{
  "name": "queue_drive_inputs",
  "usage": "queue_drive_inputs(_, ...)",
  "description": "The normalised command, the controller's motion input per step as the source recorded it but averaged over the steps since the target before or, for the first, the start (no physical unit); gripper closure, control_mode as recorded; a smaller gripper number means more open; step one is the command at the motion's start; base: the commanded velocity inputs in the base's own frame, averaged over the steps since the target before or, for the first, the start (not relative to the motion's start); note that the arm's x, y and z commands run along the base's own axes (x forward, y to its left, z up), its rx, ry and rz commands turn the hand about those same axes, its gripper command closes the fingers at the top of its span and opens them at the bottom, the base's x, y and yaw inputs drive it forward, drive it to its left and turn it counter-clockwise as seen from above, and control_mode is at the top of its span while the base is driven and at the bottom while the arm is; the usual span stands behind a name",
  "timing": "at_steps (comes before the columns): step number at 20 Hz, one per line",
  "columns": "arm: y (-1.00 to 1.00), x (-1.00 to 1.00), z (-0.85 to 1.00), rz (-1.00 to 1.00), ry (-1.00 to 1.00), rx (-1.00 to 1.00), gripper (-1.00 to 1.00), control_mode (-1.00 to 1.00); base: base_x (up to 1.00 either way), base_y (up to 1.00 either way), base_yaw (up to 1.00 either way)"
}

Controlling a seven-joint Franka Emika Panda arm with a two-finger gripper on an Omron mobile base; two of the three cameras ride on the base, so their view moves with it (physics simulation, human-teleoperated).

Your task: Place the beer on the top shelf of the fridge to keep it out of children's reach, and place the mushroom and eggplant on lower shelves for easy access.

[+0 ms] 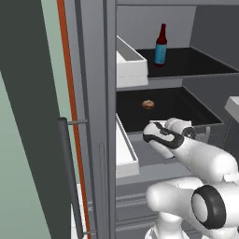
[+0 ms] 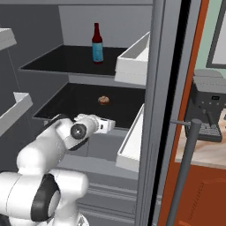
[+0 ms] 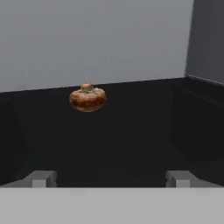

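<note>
We see the fridge with its doors open. The beer stands upright on the top shelf. The mushroom lies on the shelf just below it, toward the back wall. Our end effector is spread wide and empty, at the front edge of the mushroom's shelf, apart from the mushroom.

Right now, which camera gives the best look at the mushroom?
The hand view: the mushroom is large and unobstructed there, lying on the dark shelf ahead of the open gripper. In the left base view and right base view it is just a small tan lump on the lower shelf.
</note>
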Motion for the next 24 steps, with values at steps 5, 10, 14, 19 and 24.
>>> queue_drive_inputs(5, -0.12, -0.96, 0.97, -0.09, 0.17, -0.09, -1.00, -1.00, 0.00, 0.00, 0.00)
queue_drive_inputs(10, -0.32, -0.84, 1.00, -0.07, 0.31, -0.09, -1.00, -1.00, 0.00, 0.00, 0.00)
queue_drive_inputs(14, -0.23, -0.99, 0.97, -0.02, 0.37, -0.11, -1.00, -1.00, 0.00, 0.00, 0.00)
queue_drive_inputs(19, -0.09, -1.00, 0.32, 0.01, 0.20, -0.05, -1.00, -1.00, 0.00, 0.00, 0.00)
queue_drive_inputs(24, 0.36, -0.85, -0.08, 0.09, -0.07, 0.00, -1.00, -1.00, 0.00, 0.00, 0.00)
